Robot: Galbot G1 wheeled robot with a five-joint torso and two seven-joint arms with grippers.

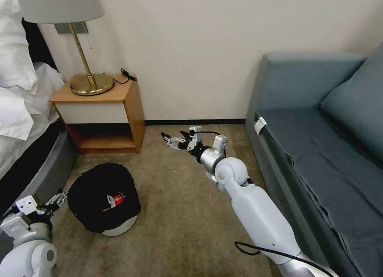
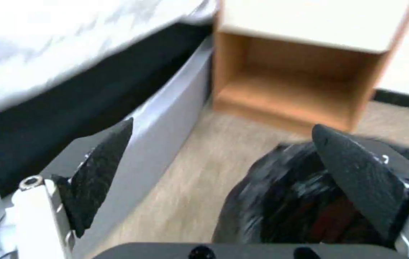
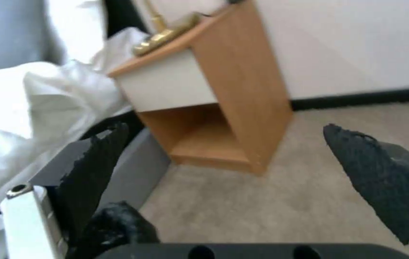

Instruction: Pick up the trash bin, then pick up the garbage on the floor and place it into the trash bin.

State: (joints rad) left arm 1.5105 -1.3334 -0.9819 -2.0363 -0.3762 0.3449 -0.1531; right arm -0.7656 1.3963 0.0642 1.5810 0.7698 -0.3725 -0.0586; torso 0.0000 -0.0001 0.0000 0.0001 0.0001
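The trash bin [image 1: 119,228], white with a crinkled black bag [image 1: 99,189], sits on the beige carpet floor [image 1: 179,213] in front of the bedside table. A red packet of garbage [image 1: 116,198] lies inside it. My left gripper [image 1: 59,199] is open at the bin's left rim; in the left wrist view one of its fingers [image 2: 358,176] hangs over the black bag [image 2: 281,201] and the other is beside the bed base. My right gripper [image 1: 170,140] is open and holds nothing, stretched out above the carpet to the right of the table. In the right wrist view its fingers [image 3: 382,180] are spread wide, with the bag's edge [image 3: 113,226] close by.
The wooden bedside table [image 1: 133,105] with a brass lamp [image 1: 89,84] stands against the wall. The bed [image 1: 20,109] and its grey base [image 1: 48,169] run along the left. A grey-blue sofa [image 1: 319,149] lines the right. Open carpet lies between them.
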